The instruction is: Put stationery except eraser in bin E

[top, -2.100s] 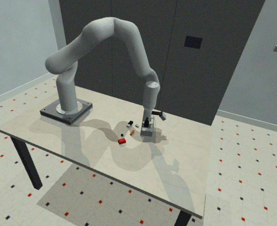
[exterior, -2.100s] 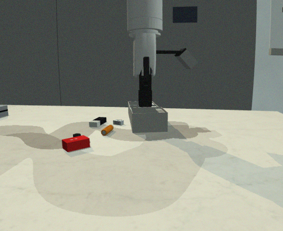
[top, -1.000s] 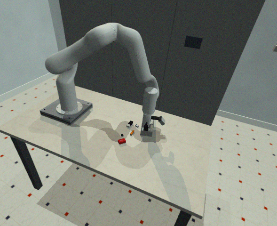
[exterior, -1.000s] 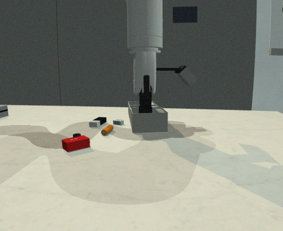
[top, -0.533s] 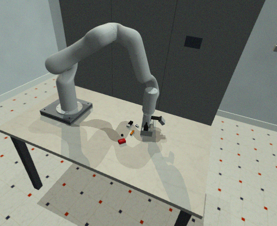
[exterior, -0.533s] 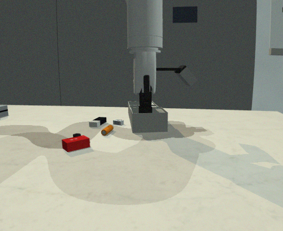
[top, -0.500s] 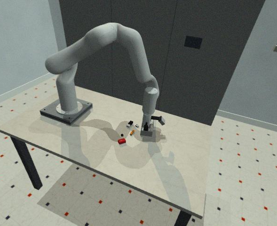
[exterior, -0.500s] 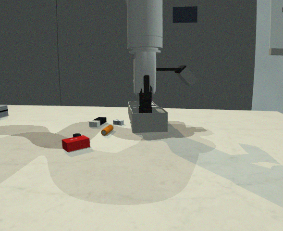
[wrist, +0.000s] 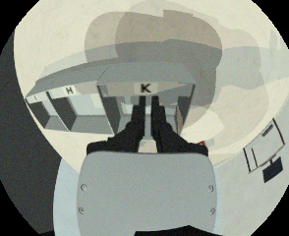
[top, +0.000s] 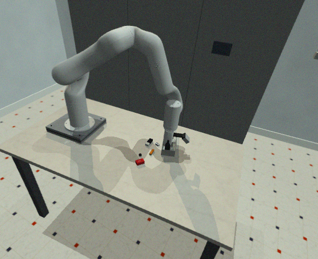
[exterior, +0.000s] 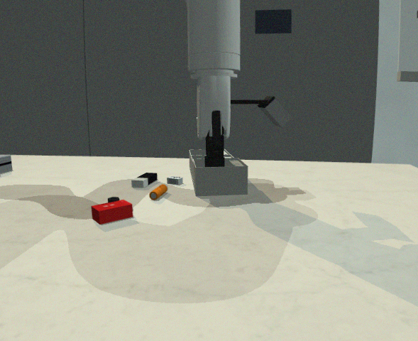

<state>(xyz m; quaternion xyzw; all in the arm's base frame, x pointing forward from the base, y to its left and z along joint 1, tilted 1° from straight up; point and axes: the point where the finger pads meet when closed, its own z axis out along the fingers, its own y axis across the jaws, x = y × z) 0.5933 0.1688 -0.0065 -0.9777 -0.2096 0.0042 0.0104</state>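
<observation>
On table (top: 125, 189), nearly closed, empty fingers (exterior: 213, 155) dip into bin (exterior: 220, 180).

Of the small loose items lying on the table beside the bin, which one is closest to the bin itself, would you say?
The little grey-and-white block is closest, just left of the bin. The orange cylinder, the black-and-grey block and the red box all lie farther left.

A: Where's the room?

B: Hand (exterior: 214, 155) sits down in the bin block (exterior: 220, 180), walls tight on both sides. Straight up is free.

A: Left of it?

B: Cluttered: orange cylinder (exterior: 158, 192), small grey block (exterior: 174, 180), black-and-white piece (exterior: 144, 180), red box (exterior: 112, 212). Right and front of the surface (exterior: 330, 256) are open.
</observation>
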